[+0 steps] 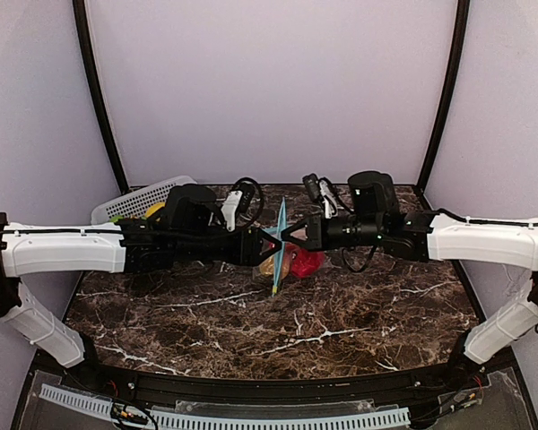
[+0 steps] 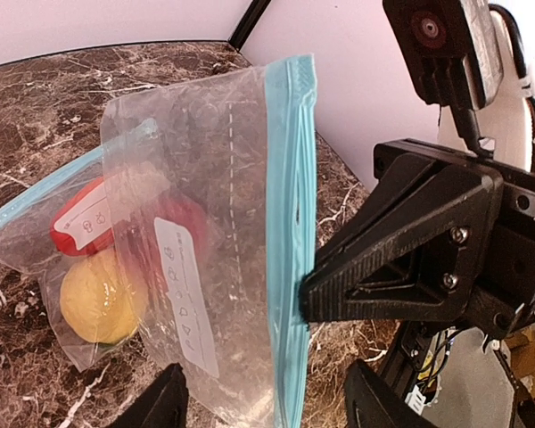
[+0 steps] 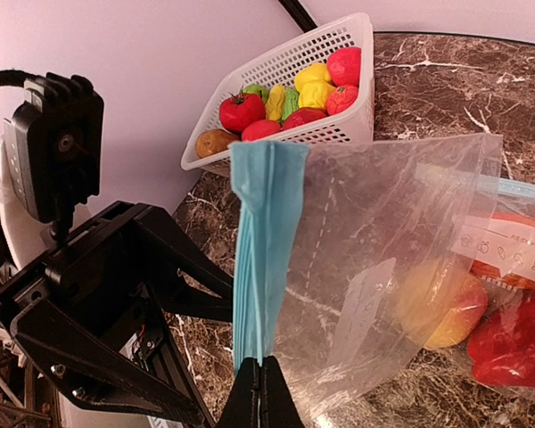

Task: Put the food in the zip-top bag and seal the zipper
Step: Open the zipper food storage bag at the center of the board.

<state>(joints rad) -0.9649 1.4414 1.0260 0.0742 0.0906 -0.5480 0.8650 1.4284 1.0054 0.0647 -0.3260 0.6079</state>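
Clear plastic zip-top bag (image 2: pixel 205 178) is held up edge-on over the middle of the dark brown marble-patterned tabletop (image 1: pixel 251 331). In the top view its blue zipper strip (image 2: pixel 290 223) runs as a thin line from twelve o'clock to six o'clock. The right gripper (image 3: pixel 263 370) comes in from three o'clock, its black fingers pressed together on that strip and pinching it. The left gripper (image 2: pixel 267 403) comes in from nine o'clock, meeting it nose to nose. Its fingers are spread wide with the bag's edge between them; whether either finger touches the plastic cannot be told. Inside a second zip-top bag, low down toward five o'clock of the strip, lie a red toy pepper (image 3: pixel 517 343) and a round yellow toy fruit (image 3: pixel 437 308), close against each other. More toy food sits in a white plastic lattice basket (image 3: pixel 361 107) at about ten o'clock from the bag, at the table's far left edge. It holds a red toy tomato (image 3: pixel 242 111), a brown toy potato (image 3: pixel 216 142), a yellow toy pepper (image 3: pixel 314 86), and other red and green pieces packed beside them.
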